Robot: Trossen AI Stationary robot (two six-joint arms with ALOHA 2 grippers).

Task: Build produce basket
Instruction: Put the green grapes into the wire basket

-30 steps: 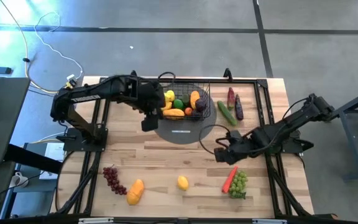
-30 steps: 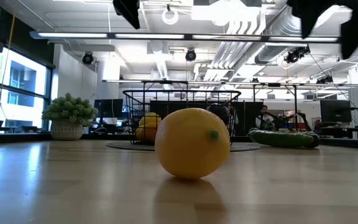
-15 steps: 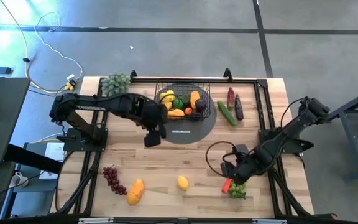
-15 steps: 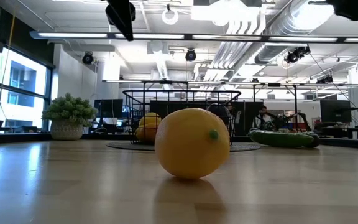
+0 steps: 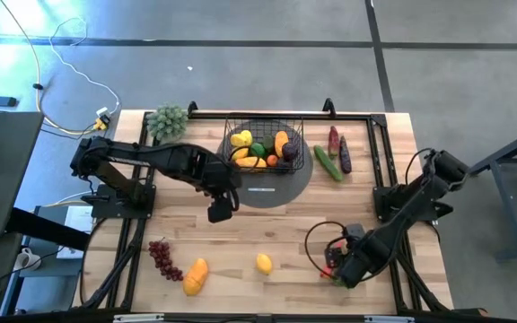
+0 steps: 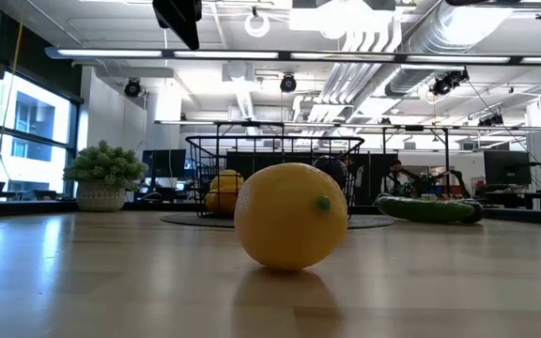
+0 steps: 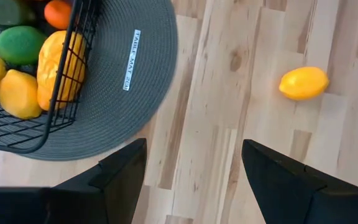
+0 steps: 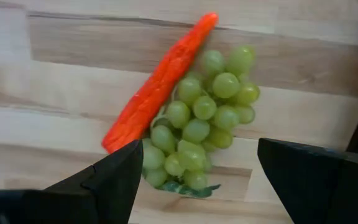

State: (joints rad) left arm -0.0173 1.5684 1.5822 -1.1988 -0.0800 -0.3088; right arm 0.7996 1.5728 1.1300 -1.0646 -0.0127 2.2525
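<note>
Right pincer (image 8: 194, 180) gaping over green grapes (image 8: 201, 124) (carrot (image 8: 157, 84) touching)

Part-filled black wire basket (image 5: 287, 133) upright; lemon (image 5: 264, 263), grapes (image 8: 201, 121), apparently outside.

Only one readable text: white label w/ caps on the grey round mat (image 7: 129, 81), left wrist view; looks like "TABLE MAT", then a few more letters too small to make out. Same label shows in the high view as a pale strip on the mat (image 5: 261, 189), not legible there. No other text, brand, nr or sign readable in the other views.
</note>
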